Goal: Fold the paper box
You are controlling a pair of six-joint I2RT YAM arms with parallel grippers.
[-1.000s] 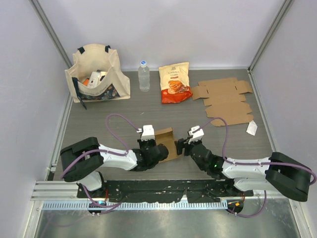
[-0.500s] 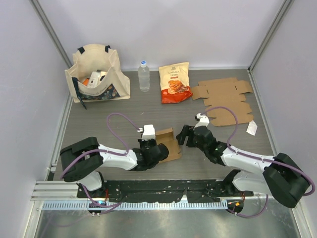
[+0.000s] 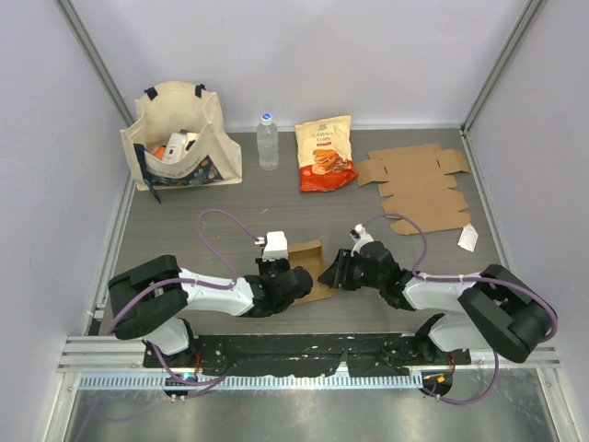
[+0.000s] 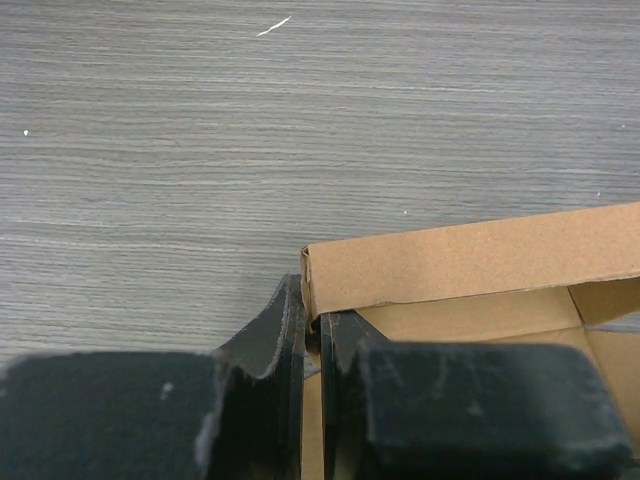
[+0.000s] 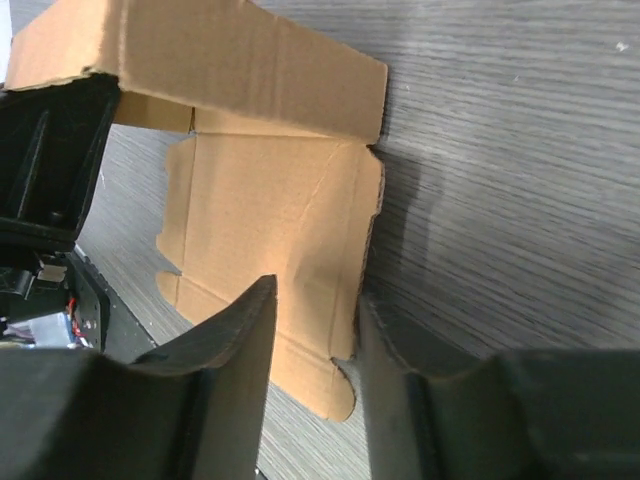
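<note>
Tabletop [image 3: 230, 207], grey-grained, under box [image 3: 313, 261] — pale walls [image 3: 304, 55]

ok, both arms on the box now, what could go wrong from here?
1. The left gripper pinches the paper box only at one wall corner; a sideways push could pull it free.
2. The right gripper is open over the edge of the flat flap; closing there may crumple it.
</note>
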